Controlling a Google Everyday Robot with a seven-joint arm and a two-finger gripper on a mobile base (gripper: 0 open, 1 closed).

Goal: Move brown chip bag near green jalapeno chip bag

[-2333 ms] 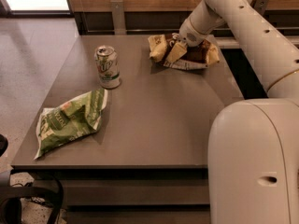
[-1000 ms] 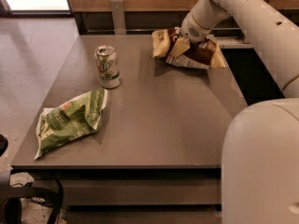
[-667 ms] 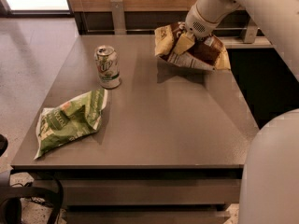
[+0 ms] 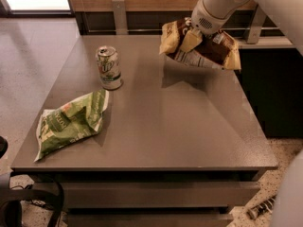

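My gripper (image 4: 193, 38) is shut on the brown chip bag (image 4: 215, 48) and holds it in the air above the far right part of the grey table (image 4: 161, 126). The bag is dark brown with yellow ends, and its pale underside faces down. Its shadow lies on the table just below it. The green jalapeno chip bag (image 4: 71, 121) lies flat near the table's front left corner, far from the gripper.
A green-and-white soda can (image 4: 109, 67) stands upright at the table's left, behind the green bag. A wooden wall with a railing runs behind the table. A dark cabinet stands to the right. Cables lie on the floor at bottom left.
The gripper has lifted the brown chip bag off the table and raised it, carrying it a little toward the front. The green bag and the can have not moved.
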